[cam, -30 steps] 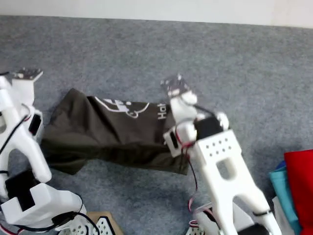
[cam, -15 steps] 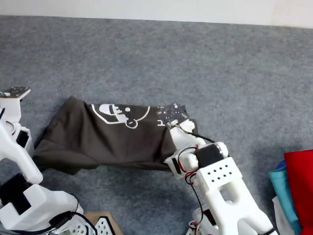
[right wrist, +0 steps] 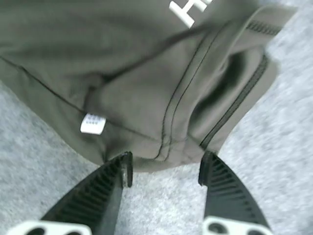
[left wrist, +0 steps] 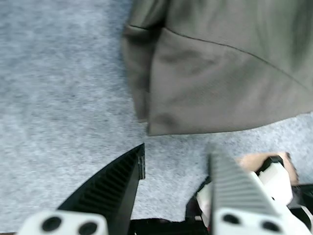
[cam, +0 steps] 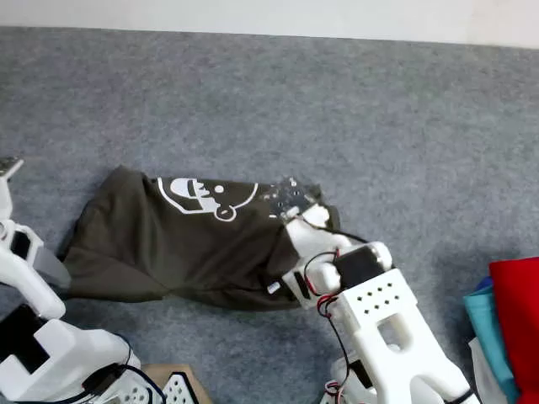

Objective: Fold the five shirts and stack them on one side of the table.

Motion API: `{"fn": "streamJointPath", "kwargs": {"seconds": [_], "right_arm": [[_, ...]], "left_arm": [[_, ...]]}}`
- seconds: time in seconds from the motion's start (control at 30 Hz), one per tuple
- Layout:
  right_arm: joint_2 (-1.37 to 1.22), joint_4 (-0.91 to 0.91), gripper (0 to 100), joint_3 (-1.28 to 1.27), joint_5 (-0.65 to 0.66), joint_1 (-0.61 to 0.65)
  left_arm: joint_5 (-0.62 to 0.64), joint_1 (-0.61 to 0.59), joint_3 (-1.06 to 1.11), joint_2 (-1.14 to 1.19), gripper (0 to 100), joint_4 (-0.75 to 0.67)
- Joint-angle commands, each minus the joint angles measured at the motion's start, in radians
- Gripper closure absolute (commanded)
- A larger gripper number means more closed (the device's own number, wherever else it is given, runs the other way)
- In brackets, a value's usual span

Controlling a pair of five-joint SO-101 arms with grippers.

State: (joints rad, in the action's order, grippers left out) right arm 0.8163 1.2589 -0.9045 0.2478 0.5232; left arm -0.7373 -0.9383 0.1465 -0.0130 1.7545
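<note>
A dark olive shirt (cam: 168,244) with a white print lies flat on the grey table, folded over along its length. My right arm (cam: 370,295) stands over the shirt's right end. The right gripper (right wrist: 166,159) is open just above the table. The shirt's (right wrist: 122,58) hem end lies right at its fingertips, and a small white tag (right wrist: 93,123) sticks out beside them. My left arm (cam: 21,252) stands at the table's left edge. The left gripper (left wrist: 178,152) is open over bare table, a short way off the shirt's (left wrist: 220,73) left corner.
A pile of shirts sits at the right edge: red (cam: 518,307) on top, teal (cam: 487,324) and white below. A tan board (cam: 173,377) lies between the arm bases at the front. Bare grey table stretches behind and to the right of the olive shirt.
The right gripper carried the shirt's right end down toward the front and let go. The left arm drew back to the left edge. The shirt went from draped and lifted to flat.
</note>
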Motion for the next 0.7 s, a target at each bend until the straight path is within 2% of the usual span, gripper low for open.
{"fn": "streamJointPath", "kwargs": {"seconds": [0.0, 0.13, 0.3, 0.5, 0.67], "right_arm": [[0.024, 0.024, 77.1, 0.136, 0.006, -0.048], [0.013, -0.025, 79.9, 0.193, -0.037, -0.105], [-0.018, -0.17, 99.5, 0.162, -0.1, -0.076], [-0.222, -0.297, 99.2, 0.197, -0.107, -0.015], [-0.43, -0.378, 99.2, 0.275, -0.169, -0.001]], "left_arm": [[0.015, -0.001, -0.087, -0.041, 76, 0.006], [0.138, 0.068, -0.156, -0.031, 85, 0.006], [0.311, 0.268, -0.18, -0.03, 89, 0.005], [0.511, 0.498, -0.171, -0.03, 99, -0.077], [0.586, 0.601, -0.105, -0.015, 99, -0.15]]}}
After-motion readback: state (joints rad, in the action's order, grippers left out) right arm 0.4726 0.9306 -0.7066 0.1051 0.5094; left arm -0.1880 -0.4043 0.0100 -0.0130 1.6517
